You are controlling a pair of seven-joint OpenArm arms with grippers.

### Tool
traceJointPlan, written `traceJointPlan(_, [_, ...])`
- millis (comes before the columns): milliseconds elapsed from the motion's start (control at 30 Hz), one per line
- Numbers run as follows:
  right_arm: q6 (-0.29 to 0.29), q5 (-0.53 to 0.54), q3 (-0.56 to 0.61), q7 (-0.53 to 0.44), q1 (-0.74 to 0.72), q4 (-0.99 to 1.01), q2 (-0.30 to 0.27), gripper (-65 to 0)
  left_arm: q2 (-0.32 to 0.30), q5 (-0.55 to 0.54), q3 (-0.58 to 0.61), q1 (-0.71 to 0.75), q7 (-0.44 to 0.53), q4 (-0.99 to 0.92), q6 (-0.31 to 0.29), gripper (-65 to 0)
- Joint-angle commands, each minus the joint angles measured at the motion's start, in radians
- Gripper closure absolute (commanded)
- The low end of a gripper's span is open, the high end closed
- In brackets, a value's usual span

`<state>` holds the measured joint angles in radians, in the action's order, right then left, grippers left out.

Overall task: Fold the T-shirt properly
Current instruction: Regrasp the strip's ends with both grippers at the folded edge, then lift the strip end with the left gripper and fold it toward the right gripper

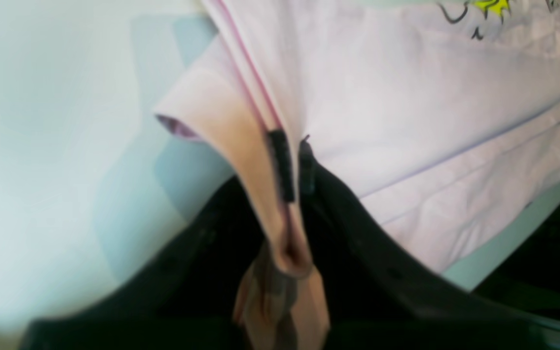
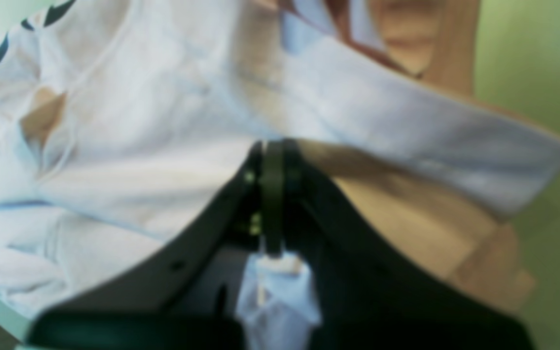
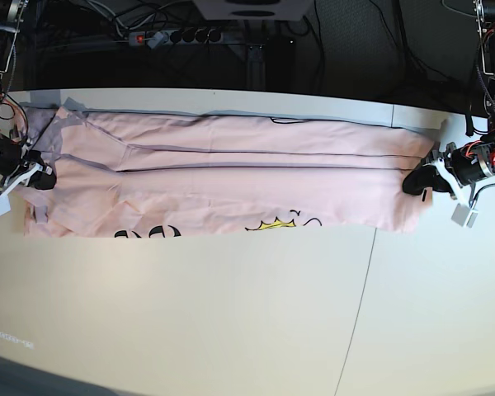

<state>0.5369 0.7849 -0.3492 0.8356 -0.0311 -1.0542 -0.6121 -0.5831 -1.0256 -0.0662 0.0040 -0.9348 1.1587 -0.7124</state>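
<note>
Pinched pink hem fills the left gripper point(image 1: 293, 167), whose jaws are clamped on the T-shirt point(image 3: 231, 186); the right gripper point(image 2: 272, 194) likewise bites blurred cloth. Stretched between them across the table point(image 3: 231, 313), the shirt's print point(image 3: 276, 223) is half cut off by a fold.

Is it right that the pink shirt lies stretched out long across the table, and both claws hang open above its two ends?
Not quite. The shirt does lie stretched out across the table, but the claws are not open. The left claw and the right claw are each shut on an end of it. Both wrist views show cloth pinched between the fingers.
</note>
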Motion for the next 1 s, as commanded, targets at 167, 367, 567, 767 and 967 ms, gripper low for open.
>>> traceJointPlan(167, [0.069, -0.063, -0.001, 0.025, -0.018, 0.015, -0.017, 0.0, -0.021, 0.045, -0.004, -0.049, -0.003, -0.047, 0.014, 0.0])
traceJointPlan(367, [0.069, -0.023, -0.001, 0.029, -0.018, 0.014, -0.018, 0.0, -0.024, 0.032, -0.005, -0.049, 0.022, -0.039, 0.014, 0.0])
traceJointPlan(567, [0.069, 0.029, -0.006, 0.032, -0.027, -0.022, -0.02, 0.0, -0.027, 0.032, -0.007, -0.055, 0.018, 0.002, 0.014, 0.0])
traceJointPlan(767, [0.069, 0.061, -0.026, 0.032, -0.029, -0.09, -0.02, 0.0, -0.037, 0.082, -0.007, -0.057, 0.007, 0.117, 0.014, 0.0])
traceJointPlan(967, [0.07, 0.072, -0.026, 0.032, -0.029, -0.111, -0.019, 0.0, -0.026, 0.057, -0.007, -0.05, -0.083, 0.325, 0.014, 0.0])
